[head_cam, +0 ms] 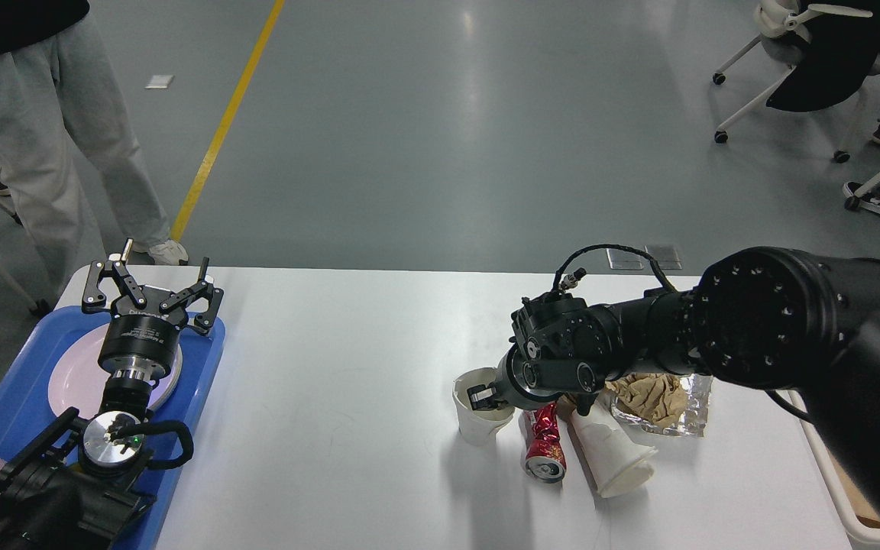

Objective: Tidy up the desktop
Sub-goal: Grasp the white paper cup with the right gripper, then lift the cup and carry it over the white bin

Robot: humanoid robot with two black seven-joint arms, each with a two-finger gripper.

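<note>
The white table (333,397) fills the lower view, carrying toward its right edge two paper cups, one upright (478,428) and one lying (612,454), one crushed red can (545,451) and one crumpled brown paper (650,397). My right claw (483,397) grips the upright cup's rim. My left claw (151,294) hangs spread open over one blue tray (203,374) at the left edge.

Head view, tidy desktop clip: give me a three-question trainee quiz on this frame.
1. True or false: the left gripper hangs open over the blue tray.
2. Which lies on its side on the desktop? A) red can B) pink plate C) upright paper cup
3. Fill in: the right gripper is at the rim of the upright paper ___.

Key: 1 true; 2 A; 3 cup.
</note>
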